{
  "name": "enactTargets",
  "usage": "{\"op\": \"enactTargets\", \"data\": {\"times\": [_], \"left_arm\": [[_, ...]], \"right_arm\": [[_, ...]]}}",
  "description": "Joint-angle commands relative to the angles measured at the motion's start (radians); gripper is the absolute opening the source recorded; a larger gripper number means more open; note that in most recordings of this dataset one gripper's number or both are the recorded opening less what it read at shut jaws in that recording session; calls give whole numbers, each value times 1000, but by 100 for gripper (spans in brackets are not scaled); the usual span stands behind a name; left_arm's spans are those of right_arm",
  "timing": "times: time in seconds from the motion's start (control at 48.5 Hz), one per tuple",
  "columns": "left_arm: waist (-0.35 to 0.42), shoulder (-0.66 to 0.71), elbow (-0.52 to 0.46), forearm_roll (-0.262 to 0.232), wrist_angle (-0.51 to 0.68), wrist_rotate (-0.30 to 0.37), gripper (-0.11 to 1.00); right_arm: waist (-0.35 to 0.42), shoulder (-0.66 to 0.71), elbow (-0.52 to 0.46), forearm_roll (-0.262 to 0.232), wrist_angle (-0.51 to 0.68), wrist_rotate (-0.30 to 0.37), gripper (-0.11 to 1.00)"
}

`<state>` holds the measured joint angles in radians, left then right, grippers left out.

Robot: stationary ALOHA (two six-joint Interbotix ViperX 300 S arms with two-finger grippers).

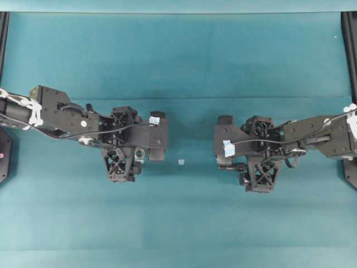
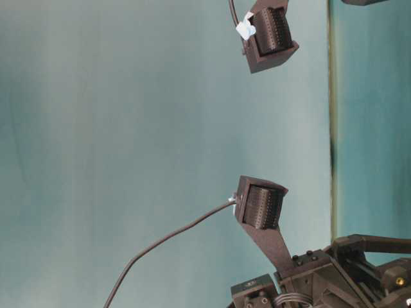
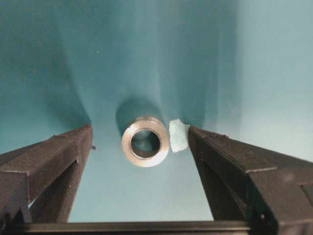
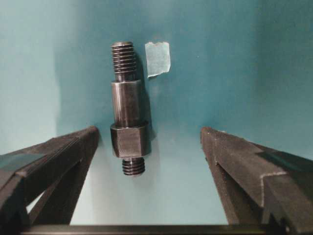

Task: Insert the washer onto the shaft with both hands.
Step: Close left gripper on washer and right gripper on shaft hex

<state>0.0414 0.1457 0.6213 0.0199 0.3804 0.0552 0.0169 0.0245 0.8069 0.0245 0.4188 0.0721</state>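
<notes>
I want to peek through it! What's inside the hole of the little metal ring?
Through the washer hole only teal table shows, shadowed. Nothing is inside; the shaft lies elsewhere. The mat directly under the ring's metal is hidden.

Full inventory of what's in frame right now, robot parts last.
washer: 1, dull silver, on the cloth between the left gripper's open fingers, touching neither
shaft: 1, dark grey, threaded at both ends, lying on the cloth nearer the right gripper's left-hand finger as its wrist view shows it, not gripped
tape scraps: 3 seen, pale blue; one right beside the washer, one beside the shaft's far threaded end, one on the cloth between the two arms
cloth: 1, teal, covers the table
left gripper: 1, black, open, straddling the washer
right gripper: 1, black, open, shaft between its fingers
</notes>
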Motion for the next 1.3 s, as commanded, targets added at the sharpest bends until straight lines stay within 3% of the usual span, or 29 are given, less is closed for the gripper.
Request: {"op": "enactTargets", "data": {"times": [0.0,0.721,0.824,0.989,1.092,1.278], "left_arm": [[0,-3,-6,2,-8,-3,92],[0,-5,-5,2,3,-2,87],[0,-5,-5,2,12,-2,75],[0,-3,-5,0,12,2,34],[0,-5,-3,2,12,5,33],[0,-5,0,2,14,5,33]], "right_arm": [[2,5,-6,2,-9,-9,87],[3,14,-8,2,-2,-6,83],[3,21,-9,2,0,-6,68],[2,34,-18,2,14,-6,33],[2,40,-23,2,32,-6,16],[2,43,-23,2,40,-8,10]]}}
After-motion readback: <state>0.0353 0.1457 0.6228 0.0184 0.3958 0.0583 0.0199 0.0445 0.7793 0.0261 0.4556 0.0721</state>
